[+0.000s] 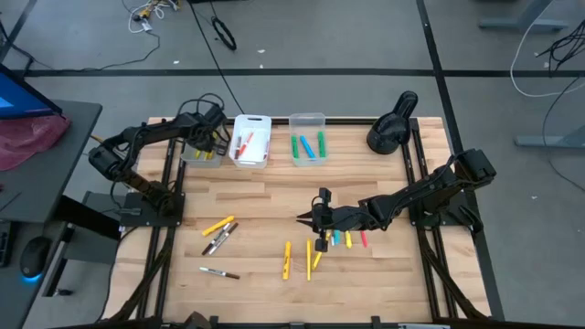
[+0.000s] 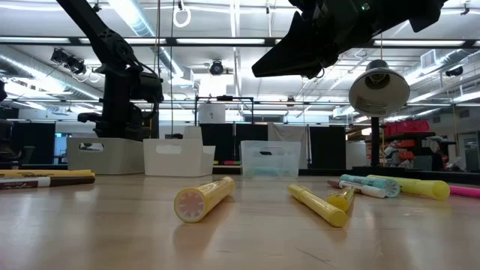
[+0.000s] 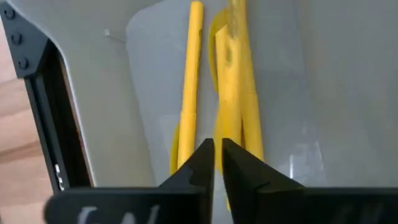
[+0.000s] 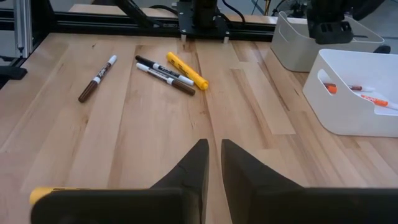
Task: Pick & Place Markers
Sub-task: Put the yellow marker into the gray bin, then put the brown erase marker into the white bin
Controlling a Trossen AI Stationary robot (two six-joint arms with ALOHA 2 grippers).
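My left tool hangs over the leftmost bin, which sits just left of the white bin along the far edge of the desk; its fingers stand nearly together with only a thin slit between them, grasping nothing, and yellow markers lie in that bin right beneath them. The white bin holds a few red and orange markers, and the clear bin to its right holds green and blue ones. My right tool hovers over the desk well in front of the clear bin, fingers clenched almost shut on nothing. Just beside it lie loose markers in yellow, blue and what looks like pink, though they are small in the overhead view. Yellow markers lie a little nearer the front edge, and a yellow one with dark-capped white ones lies in front of the leftmost bin.
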